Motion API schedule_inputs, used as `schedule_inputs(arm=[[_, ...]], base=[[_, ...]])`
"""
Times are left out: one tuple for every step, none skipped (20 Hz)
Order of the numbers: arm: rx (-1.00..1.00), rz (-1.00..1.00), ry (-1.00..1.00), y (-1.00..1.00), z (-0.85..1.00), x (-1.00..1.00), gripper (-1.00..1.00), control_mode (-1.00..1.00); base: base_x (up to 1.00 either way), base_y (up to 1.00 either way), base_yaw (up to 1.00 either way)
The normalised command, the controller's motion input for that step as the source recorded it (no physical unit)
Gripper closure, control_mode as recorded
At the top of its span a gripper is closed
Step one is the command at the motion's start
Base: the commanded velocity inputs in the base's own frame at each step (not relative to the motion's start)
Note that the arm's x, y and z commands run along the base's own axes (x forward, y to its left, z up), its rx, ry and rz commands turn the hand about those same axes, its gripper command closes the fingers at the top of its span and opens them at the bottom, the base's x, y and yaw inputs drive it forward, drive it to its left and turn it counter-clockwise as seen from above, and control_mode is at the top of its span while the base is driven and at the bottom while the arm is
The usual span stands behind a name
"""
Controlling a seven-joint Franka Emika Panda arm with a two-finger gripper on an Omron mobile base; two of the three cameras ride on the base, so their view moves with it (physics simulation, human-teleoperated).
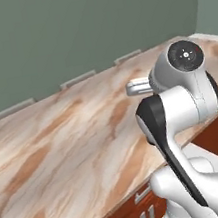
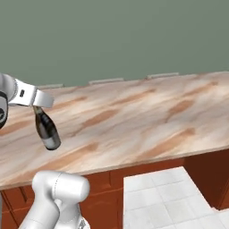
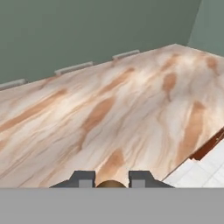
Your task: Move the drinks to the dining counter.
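Where the white arm reaches out over the long counter (image 2: 134,116), its gripper (image 2: 37,106) is clamped on the neck of a dark wine bottle (image 2: 46,128). In the right base view the bottle hangs below the gripper, tilted, with its base swung down and to the right, above the marble top and not touching it. In the hand view the two dark fingertips (image 3: 82,178) stand close together at the bottom, with the bottle's gold top (image 3: 109,184) showing as a small brown curve pinched between them. In the left base view the gripper's pale body (image 1: 138,86) juts out from behind the arm's large joint, and the bottle itself is hidden by the arm.

The counter top is beige-brown veined marble, broad and bare around the bottle on all sides. Its far edge runs along a grey-green wall (image 2: 116,36), where three low grey strips (image 2: 105,81) sit spaced apart. Its near edge lies just in front of the robot, with reddish-brown wood drawers (image 2: 147,172) beneath it. Silver handles (image 1: 142,195) show on the drawer fronts in the left base view. Beside the near edge is white tiled floor (image 2: 165,197). In the hand view the counter's right end meets a corner of the wall, and a sliver of floor shows at lower right.
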Motion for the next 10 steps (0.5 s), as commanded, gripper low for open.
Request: schedule_inputs(arm=[[0.00, 0.00, 0.00, 0.00, 0.00, 0.00, 1.00, 1.00], [0.00, 0.00, 0.00, 0.00, 0.00, 0.00, 1.00, 1.00], [0.00, 0.00, 0.00, 0.00, 0.00, 0.00, 1.00, 1.00], [0.00, 0.00, 0.00, 0.00, 0.00, 0.00, 1.00, 1.00], [0.00, 0.00, 0.00, 0.00, 0.00, 0.00, 1.00, 1.00], [0.00, 0.00, 0.00, 0.00, 0.00, 0.00, 1.00, 1.00], [0.00, 0.00, 0.00, 0.00, 0.00, 0.00, 1.00, 1.00], [0.00, 0.00, 0.00, 0.00, 0.00, 0.00, 1.00, 1.00], [0.00, 0.00, 0.00, 0.00, 0.00, 0.00, 1.00, 1.00], [0.00, 0.00, 0.00, 0.00, 0.00, 0.00, 1.00, 1.00]], base=[[0.80, 0.00, 0.55], [0.79, 0.00, 0.59], [0.79, 0.00, 0.59], [0.79, 0.00, 0.60], [0.78, 0.00, 0.60], [0.78, 0.00, 0.60], [0.84, 0.00, 0.60], [0.82, 0.00, 0.60], [0.84, 0.00, 0.59], [0.84, 0.00, 0.58]])
